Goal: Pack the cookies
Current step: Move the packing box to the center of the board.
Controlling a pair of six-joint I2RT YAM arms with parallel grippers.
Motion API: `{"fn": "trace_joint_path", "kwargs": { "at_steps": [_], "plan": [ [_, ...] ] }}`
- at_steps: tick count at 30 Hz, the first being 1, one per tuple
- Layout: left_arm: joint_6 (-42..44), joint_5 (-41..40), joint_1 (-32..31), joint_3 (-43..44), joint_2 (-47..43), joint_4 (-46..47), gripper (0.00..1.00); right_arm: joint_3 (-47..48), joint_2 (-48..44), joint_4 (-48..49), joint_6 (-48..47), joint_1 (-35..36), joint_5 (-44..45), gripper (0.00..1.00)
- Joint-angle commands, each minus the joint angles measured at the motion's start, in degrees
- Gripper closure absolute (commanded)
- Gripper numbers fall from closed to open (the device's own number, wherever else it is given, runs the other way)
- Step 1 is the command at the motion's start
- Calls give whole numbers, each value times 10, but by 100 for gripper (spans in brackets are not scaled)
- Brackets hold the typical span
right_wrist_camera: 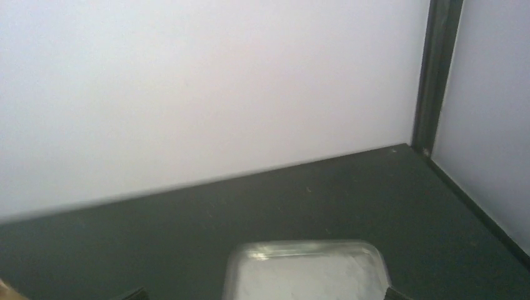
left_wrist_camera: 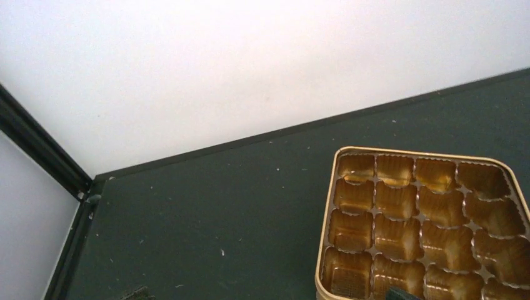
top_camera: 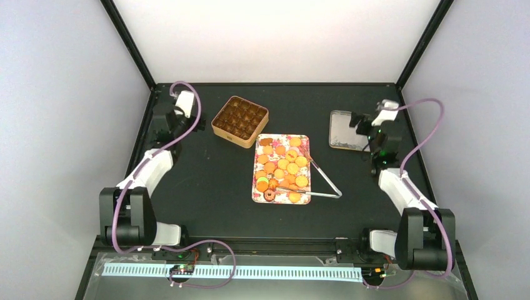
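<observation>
From my station, the cookies (top_camera: 282,167) lie on a flowered tray (top_camera: 257,156) in the middle of the black table (top_camera: 206,181). Most are small, round and orange-golden, and near the front corner I can pick out a green one (top_camera: 263,180) and a brown ring (top_camera: 269,195). A pair of metal tongs (top_camera: 325,181) lies at the tray's right side, with its tips reaching in over the cookies. Behind and to the left of the tray is a square tin (top_camera: 231,139) lined with a brown plastic insert, and none of the compartments I can see holds a cookie. The left gripper (top_camera: 194,123) hovers just to the left of that tin. Its fingertips (left_wrist_camera: 134,292) barely show at the bottom edge of the wrist view, spread wide with nothing between them. On the far right, well apart from the tray, lies a silvery lid (top_camera: 340,131). The right gripper (top_camera: 357,122) hangs over the lid's right part, its jaws also spread wide and holding nothing.
</observation>
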Motion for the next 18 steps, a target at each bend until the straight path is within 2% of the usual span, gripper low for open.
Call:
{"fn": "trace_joint_path", "kwargs": {
  "at_steps": [1,2,4,5,7,10,15,17,18],
  "plan": [
    [94,53,-2,69,7,-240,1,102,0,-215,220,-1,9,0],
    [119,80,-3,80,6,-268,1,121,7,-242,210,-2,-58,0],
    [170,133,-3,101,6,-329,1,132,34,-220,160,1,-227,0],
    [184,146,-4,112,7,-350,1,138,47,-218,150,9,-263,0],
    [199,162,-5,129,10,-372,1,181,65,-316,106,54,-180,0],
    [200,167,-6,146,17,-372,1,223,90,-408,56,129,-77,1],
    [152,137,-9,212,95,-360,1,211,93,-419,48,209,13,6],
    [128,116,-10,274,156,-379,2,212,89,-424,45,226,44,5],
    [119,108,-10,310,189,-396,4,213,84,-426,47,228,52,1]
  ]
}}
